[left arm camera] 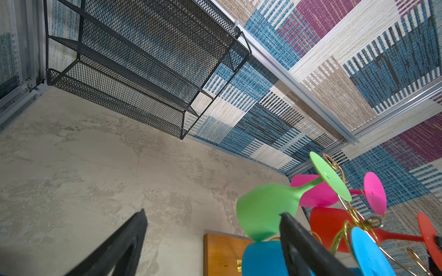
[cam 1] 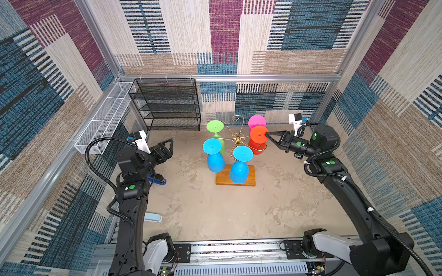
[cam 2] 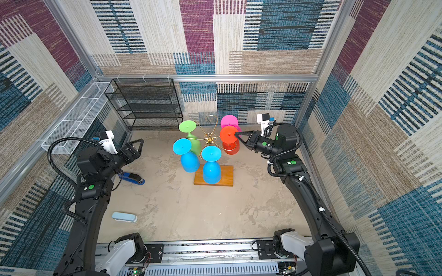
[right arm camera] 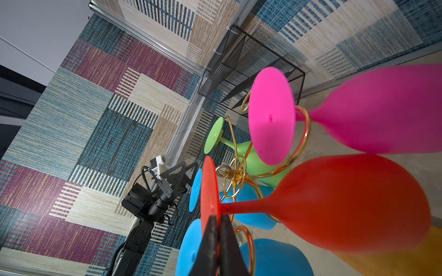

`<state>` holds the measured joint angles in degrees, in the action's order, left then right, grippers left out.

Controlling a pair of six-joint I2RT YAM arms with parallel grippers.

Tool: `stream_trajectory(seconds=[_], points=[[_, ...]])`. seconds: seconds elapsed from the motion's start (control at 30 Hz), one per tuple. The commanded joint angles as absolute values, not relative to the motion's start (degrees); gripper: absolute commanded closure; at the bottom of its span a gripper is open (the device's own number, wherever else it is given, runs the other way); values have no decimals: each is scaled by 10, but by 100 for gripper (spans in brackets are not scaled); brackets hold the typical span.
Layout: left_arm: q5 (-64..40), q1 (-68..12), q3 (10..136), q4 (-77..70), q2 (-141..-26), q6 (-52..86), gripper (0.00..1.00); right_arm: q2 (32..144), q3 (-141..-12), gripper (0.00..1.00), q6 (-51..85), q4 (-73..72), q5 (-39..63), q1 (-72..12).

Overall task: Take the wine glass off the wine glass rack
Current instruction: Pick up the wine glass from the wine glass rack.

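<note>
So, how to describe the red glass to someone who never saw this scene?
On the table stands the gold wine glass rack, hung with five inverted glasses. The red wine glass hangs nearest the right arm, beside the pink glass. It alone is red, its foot pinched by the right gripper.

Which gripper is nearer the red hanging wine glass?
Right. The right gripper pinches the red wine glass by its foot rim; the left gripper hangs open beyond the gold wire rack.

The blue tool [cam 1: 157,179] (perhaps a stapler) sits half hidden behind the left arm [cam 1: 131,172].
</note>
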<state>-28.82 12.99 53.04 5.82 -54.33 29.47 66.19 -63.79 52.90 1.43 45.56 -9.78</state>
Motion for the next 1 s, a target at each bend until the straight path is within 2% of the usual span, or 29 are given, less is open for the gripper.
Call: stream_trajectory(seconds=[0.0, 0.27, 0.53, 0.83, 0.97], points=[[-295, 131, 532, 51, -542, 288, 11, 651, -638, 100, 510, 17, 426, -96], [-294, 131, 532, 49, -541, 289, 11, 613, -601, 100, 516, 23, 405, -80], [-297, 131, 534, 37, -543, 300, 11, 569, -580, 100, 505, 42, 405, -24], [-440, 130, 601, -35, -555, 387, 16, 578, -698, 100, 381, 86, 323, -3], [-485, 122, 664, -46, -572, 423, 18, 614, -770, 100, 316, 84, 332, -3]])
